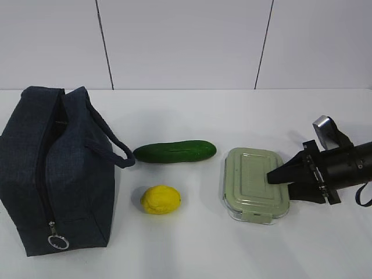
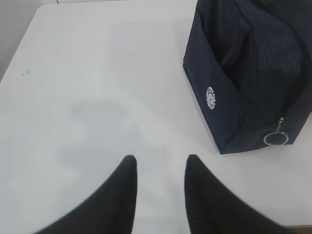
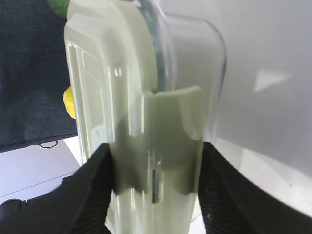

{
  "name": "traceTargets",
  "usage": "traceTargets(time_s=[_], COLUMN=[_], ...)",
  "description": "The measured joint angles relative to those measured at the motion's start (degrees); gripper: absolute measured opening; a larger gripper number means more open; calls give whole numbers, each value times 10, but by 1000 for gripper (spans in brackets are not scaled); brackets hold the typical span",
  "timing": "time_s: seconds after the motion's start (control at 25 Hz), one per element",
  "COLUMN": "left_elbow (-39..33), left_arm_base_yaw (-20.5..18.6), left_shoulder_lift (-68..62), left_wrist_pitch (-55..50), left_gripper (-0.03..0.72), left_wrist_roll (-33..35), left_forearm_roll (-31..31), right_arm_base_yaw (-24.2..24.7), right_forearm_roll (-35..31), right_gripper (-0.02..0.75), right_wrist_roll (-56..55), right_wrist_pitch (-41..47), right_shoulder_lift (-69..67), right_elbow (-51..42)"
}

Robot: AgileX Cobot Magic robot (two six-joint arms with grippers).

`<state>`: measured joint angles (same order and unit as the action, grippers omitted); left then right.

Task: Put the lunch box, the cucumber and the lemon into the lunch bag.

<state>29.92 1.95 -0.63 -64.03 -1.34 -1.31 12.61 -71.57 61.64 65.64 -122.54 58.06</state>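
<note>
Seen from the front on a white desk (image 1: 192, 250): at far left, the dark navy lunch bag (image 1: 55, 168), upright, with strap handles arching toward the middle and a silver ring pull (image 1: 58, 242) hanging low on its near end; zipper apparently open, though hard to tell. Just right of the bag, the cucumber (image 1: 174, 151) lying crosswise, and nearer the camera the yellow lemon (image 1: 160, 199), both apart from each other and from the bag. Right of centre, the lunch box (image 1: 250, 183), pale green lid up, flat on the desk. Reaching in from the right edge, the right claw (image 1: 279, 175), clamped across the right end of the lunch box; in the right wrist view, black fingers (image 3: 90, 195) pressed against the lid on one side and the clear base on the other, around a lid clip. Left claw (image 2: 161, 168) shown only in the left wrist view, partly spread, holding nothing, hovering over bare desk with the bag near on its right. Step in hand, by judgement: lifting the lunch box for the bag. Best done with the grip kept firm and square, since a hold at one end leaves the far end free to droop; raise straight, keep level, clear the cucumber and lemon. Bag likely needs holding wide by the left claw first.
</note>
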Motion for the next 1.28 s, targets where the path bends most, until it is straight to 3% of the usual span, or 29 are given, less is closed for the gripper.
traceTargets(time_s=[1.28], left_elbow=[0], left_arm_base_yaw=[0], left_shoulder_lift=[0], left_wrist_pitch=[0], left_gripper=[242], left_wrist_roll=[0], left_forearm_roll=[0], right_arm_base_yaw=[0], right_forearm_roll=[0], right_gripper=[385], right_wrist_roll=[-15], right_wrist_pitch=[-10], right_shoulder_lift=[9], right_elbow=[0])
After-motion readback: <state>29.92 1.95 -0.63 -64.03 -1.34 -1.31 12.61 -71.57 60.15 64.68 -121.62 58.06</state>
